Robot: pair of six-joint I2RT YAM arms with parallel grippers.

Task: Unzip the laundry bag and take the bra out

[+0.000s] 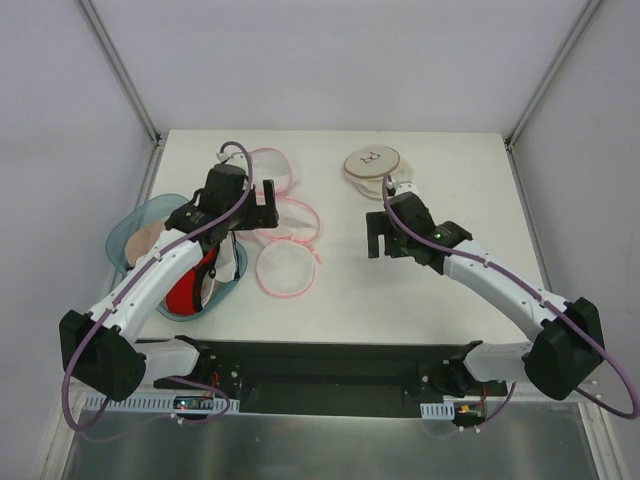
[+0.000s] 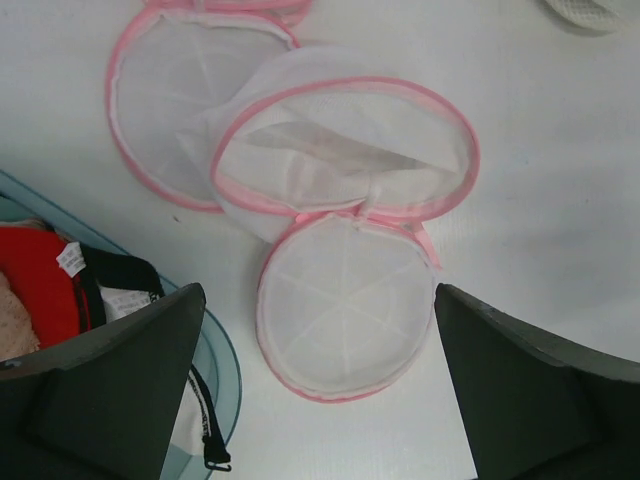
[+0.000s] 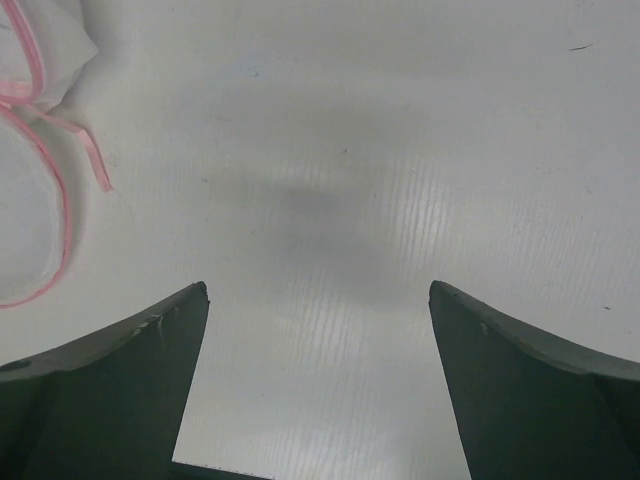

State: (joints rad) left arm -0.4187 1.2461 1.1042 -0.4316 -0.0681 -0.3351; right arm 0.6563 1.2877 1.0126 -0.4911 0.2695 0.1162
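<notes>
- Table (image 1: 400,300): white surface; both arm bases are mounted at its near edge.
- Basin (image 1: 128,232): translucent teal, at the near-left of the table, partly under the left arm. It holds a red item (image 1: 185,290), a peach cloth (image 1: 150,238) and a black strap (image 2: 120,275).
- Labels (image 2: 70,259): small white tags sit on the red item and the black strap. Their print is too small to read.
- Left gripper (image 2: 320,380): fingers spread wide, holding nothing. It hangs above the pink-rimmed pouches, just right of the basin.
- Right gripper (image 3: 320,380): fingers spread wide, holding nothing, above bare table. A pink rim and a loose pink tab show at the left edge of the right wrist view.
- Pink-rimmed pouches: three round white mesh pouches in a row running near to far, left of centre.
  - Near pouch (image 2: 345,310): lies flat.
  - Middle pouch (image 2: 350,150): lies open, its rim overlapping the near pouch.
  - Far pouch (image 2: 165,110): lies flat, partly under the middle pouch.
- Laundry bag (image 1: 371,163): round, cream, tan trim, at the far centre-right of the table, just beyond the right gripper and apart from both grippers. Whether its zip is open cannot be told.
- Logo (image 1: 371,157): small dark mark on the top of the laundry bag; not readable.
- Bra: cannot be made out in any view.
</notes>
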